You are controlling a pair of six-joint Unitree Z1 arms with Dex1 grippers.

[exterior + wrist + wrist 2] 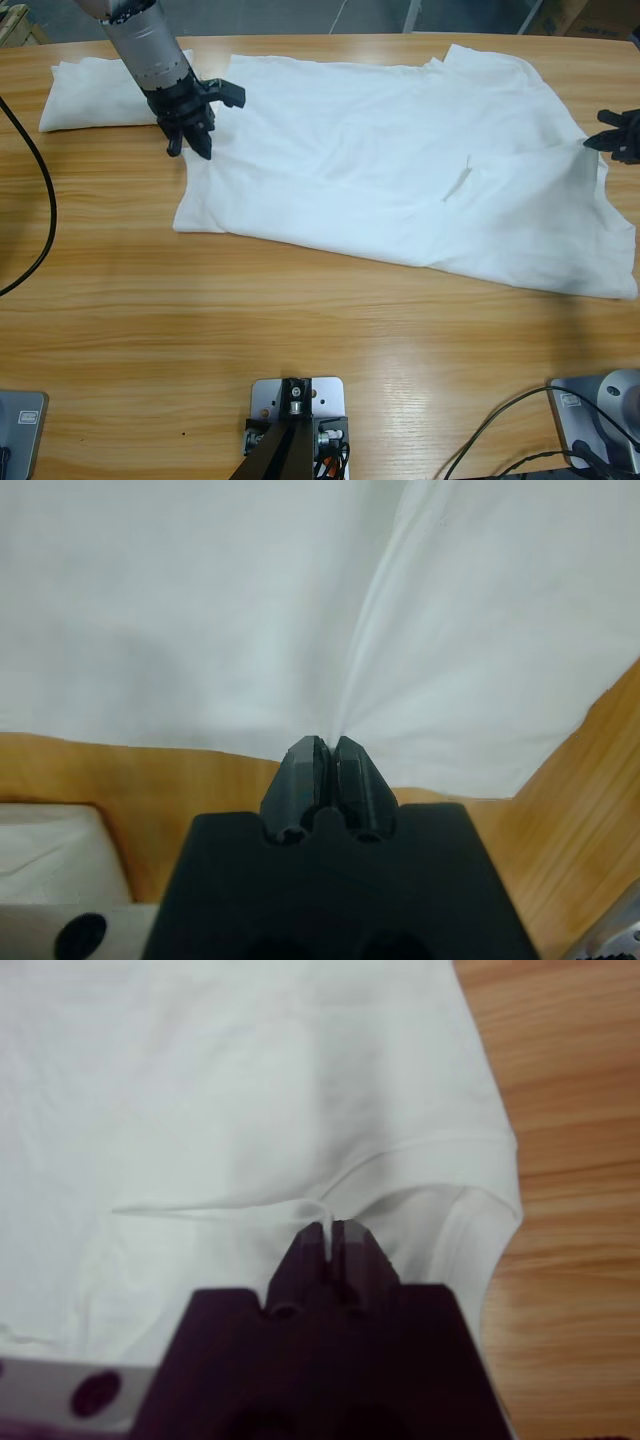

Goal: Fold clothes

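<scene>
Both claws are pinched together on cloth. Left gripper [190, 128], on the silver arm [148, 45] coming from 11 o'clock in the high view, has its black jaws closed on the left edge of the white T-shirt [410, 150]; its wrist view shows a crease of fabric running up from the closed tips [327, 752]. Right gripper [612, 135] enters at 3 o'clock and nips a small fold [318, 1210] of the same shirt near a hemmed edge, jaws narrow on it. The shirt lies spread flat across the wooden table [300, 320], from 10 o'clock over to 3 o'clock. A folded white garment [85, 95] lies at 10 o'clock, just beside the left gripper. A black cable [45, 200] curves along the table at 9 o'clock.
</scene>
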